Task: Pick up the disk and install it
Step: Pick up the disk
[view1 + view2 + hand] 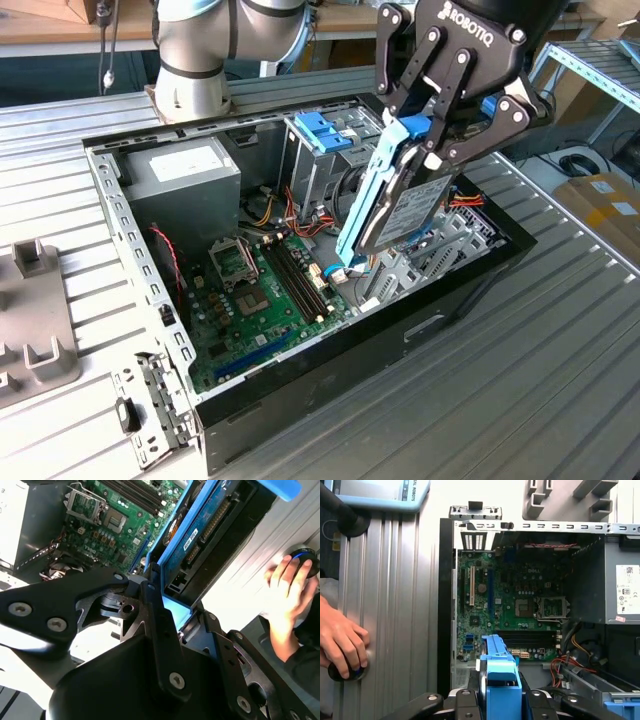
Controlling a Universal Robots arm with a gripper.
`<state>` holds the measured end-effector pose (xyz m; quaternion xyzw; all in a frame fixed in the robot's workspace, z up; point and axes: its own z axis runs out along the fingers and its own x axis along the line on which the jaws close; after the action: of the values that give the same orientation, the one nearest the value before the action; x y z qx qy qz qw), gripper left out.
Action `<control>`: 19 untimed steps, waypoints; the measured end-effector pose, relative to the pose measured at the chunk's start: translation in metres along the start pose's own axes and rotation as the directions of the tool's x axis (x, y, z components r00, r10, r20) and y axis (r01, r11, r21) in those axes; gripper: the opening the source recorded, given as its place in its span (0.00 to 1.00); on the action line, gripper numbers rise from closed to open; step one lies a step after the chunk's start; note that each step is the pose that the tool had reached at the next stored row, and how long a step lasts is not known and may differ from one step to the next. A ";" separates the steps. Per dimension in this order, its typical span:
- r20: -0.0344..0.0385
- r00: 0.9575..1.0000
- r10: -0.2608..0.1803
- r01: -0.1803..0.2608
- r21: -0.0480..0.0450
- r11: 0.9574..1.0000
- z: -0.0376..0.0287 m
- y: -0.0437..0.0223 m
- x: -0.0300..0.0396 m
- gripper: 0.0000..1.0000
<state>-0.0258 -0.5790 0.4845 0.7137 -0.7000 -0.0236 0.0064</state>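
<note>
fingers [432, 128] clamped on the disk [400, 205], which hangs tilted between them over the open computer case [300, 400].

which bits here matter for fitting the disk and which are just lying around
In the job: the disk, held tilted by the gripper above the open computer case.
Lying about: grey fixture blocks, loose metal bracket.

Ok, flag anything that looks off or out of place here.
A person's hand rests on a dark round object on the table beside the open computer case, while the gripper holds the disk tilted above it. Nothing looks damaged.
</note>
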 end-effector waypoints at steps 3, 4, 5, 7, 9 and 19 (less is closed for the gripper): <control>0.000 1.000 0.000 0.000 0.000 1.000 -0.0001 -0.0034 0.0004 0.37; 0.000 1.000 0.000 0.000 0.000 1.000 -0.0001 -0.0045 0.0005 0.37; 0.000 1.000 0.000 0.000 0.000 1.000 -0.0001 -0.0053 0.0005 0.37; 0.000 1.000 0.000 0.000 0.000 1.000 -0.0001 -0.0075 0.0006 0.37; 0.000 1.000 0.000 0.000 0.000 1.000 -0.0002 -0.0092 0.0006 0.37; 0.000 1.000 0.000 0.000 0.000 1.000 -0.0004 -0.0138 0.0008 0.37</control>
<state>-0.0120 -0.5796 0.4843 0.7137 -0.7001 -0.0237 0.0065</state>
